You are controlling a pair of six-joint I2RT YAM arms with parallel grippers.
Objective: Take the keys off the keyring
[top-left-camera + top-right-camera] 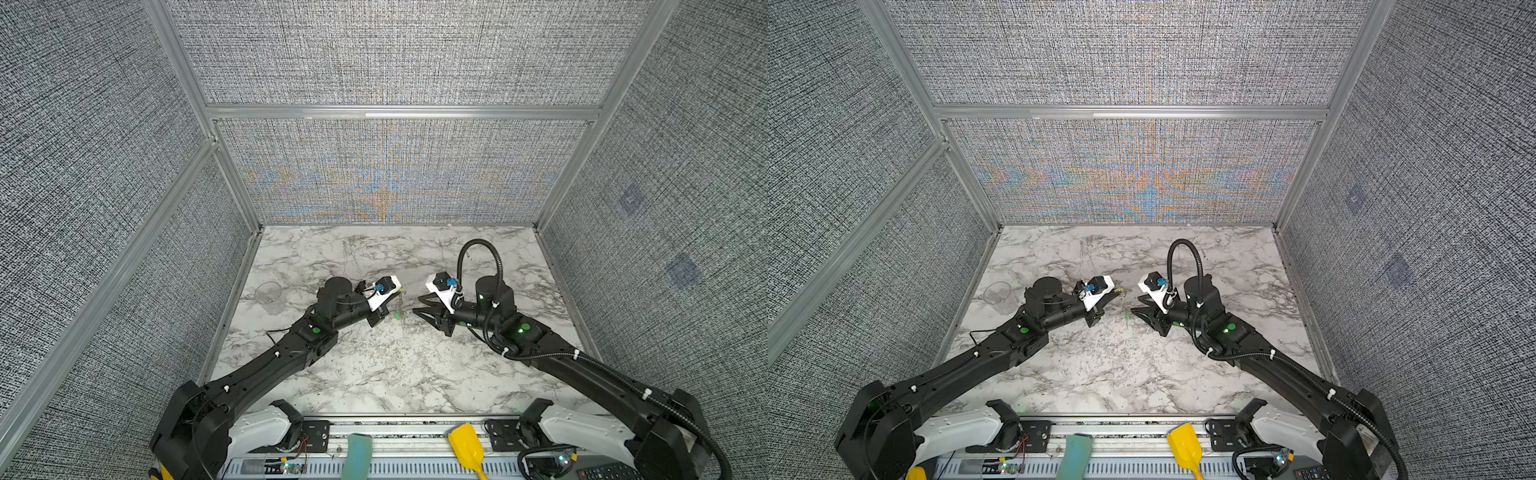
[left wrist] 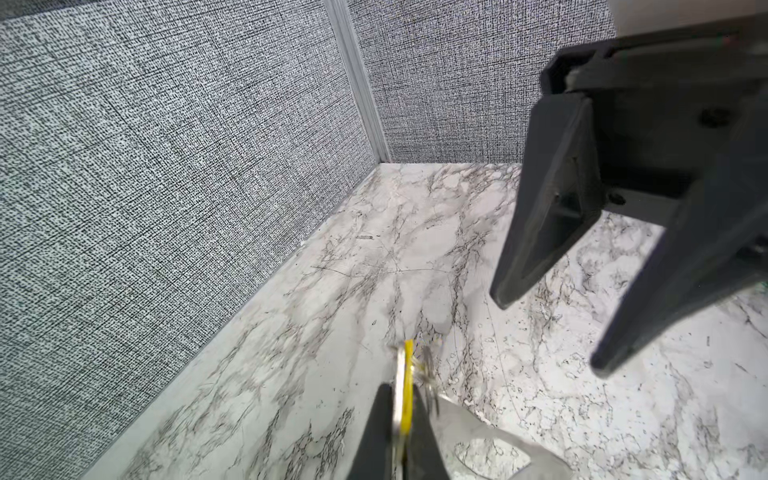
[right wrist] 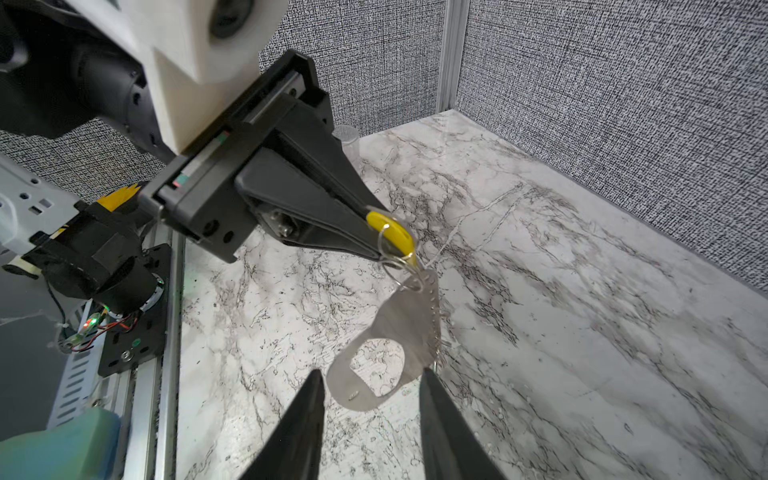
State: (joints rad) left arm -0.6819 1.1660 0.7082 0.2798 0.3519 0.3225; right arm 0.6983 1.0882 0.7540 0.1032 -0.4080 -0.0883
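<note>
Left jaws: were clamped on the small yellow oblong plastic key tag [image 3: 392,235], so the flat grey metal piece with a hole was hung clear above the marble tabletop [image 3: 540,291] | right jaws: were held apart, aimed at the metal piece's lower end, judged readied for pulling.

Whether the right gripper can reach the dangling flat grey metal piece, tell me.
Probably yes: the right gripper is open, its jaws aimed at the lower end of the metal piece but still short of it, with nothing between. The left gripper pinches only the yellow plastic tag above it.
</note>
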